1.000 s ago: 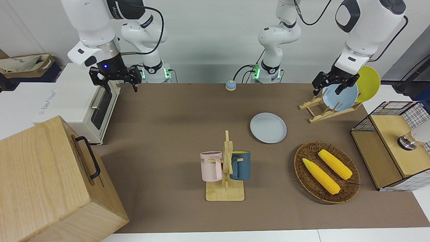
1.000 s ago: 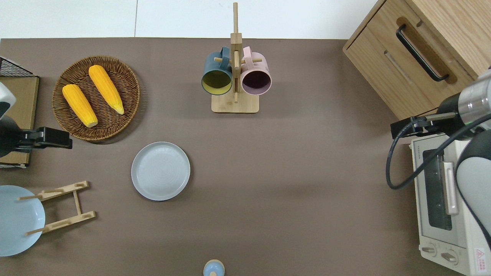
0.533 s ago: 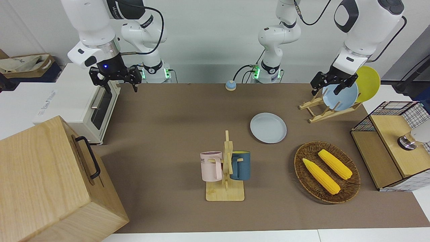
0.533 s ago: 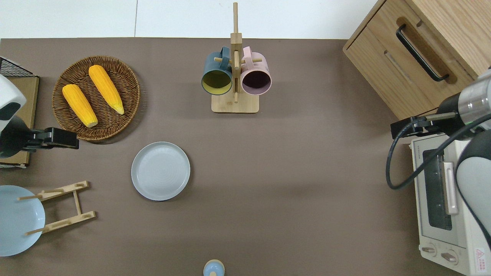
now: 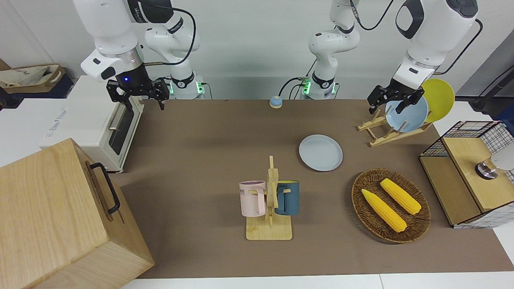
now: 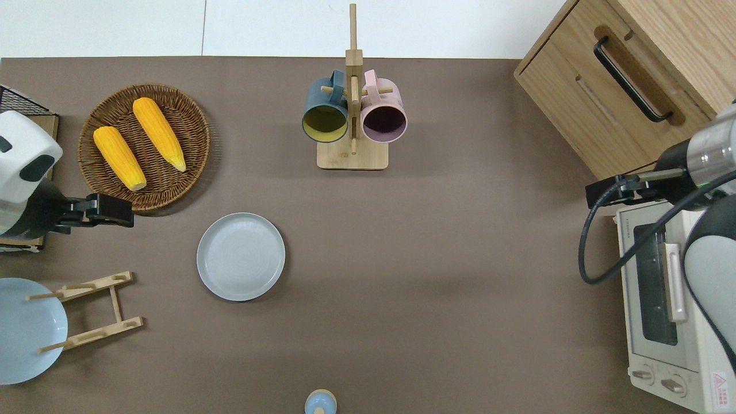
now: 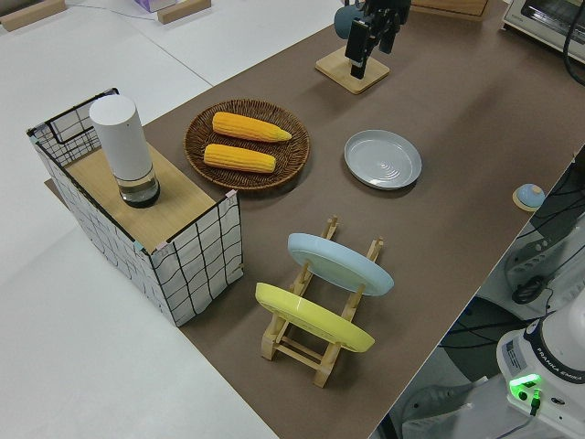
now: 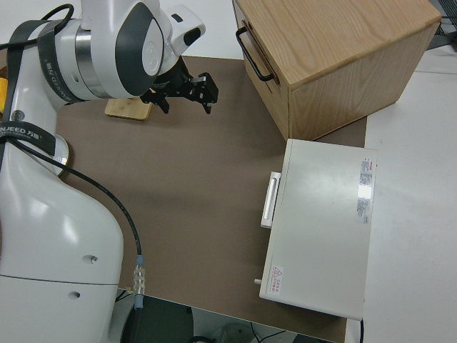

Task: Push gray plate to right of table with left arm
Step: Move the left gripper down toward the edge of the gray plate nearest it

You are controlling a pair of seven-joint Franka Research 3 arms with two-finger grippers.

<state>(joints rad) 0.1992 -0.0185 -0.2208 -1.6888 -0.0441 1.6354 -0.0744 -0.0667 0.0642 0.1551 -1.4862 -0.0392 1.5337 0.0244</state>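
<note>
The gray plate (image 5: 321,152) lies flat on the brown table (image 5: 209,132), between the mug rack and the plate rack; it also shows in the overhead view (image 6: 241,256) and the left side view (image 7: 383,158). My left gripper (image 6: 109,210) is open and empty, up in the air over the mat at the wicker basket's rim, apart from the gray plate and toward the left arm's end of it. It also shows in the front view (image 5: 390,103). My right gripper (image 5: 138,94) is open and parked.
A wicker basket (image 6: 195,115) with two corn cobs, a mug rack (image 6: 352,115), a wooden rack (image 6: 69,294) holding a sky-blue plate (image 6: 23,328) and a yellow plate (image 5: 439,98), a wire crate (image 5: 466,172), a wooden box (image 6: 632,75), a toaster oven (image 6: 673,310), a small bell (image 6: 320,402).
My left gripper has moved over the table toward the gray plate. The plate and the right arm have not moved.
</note>
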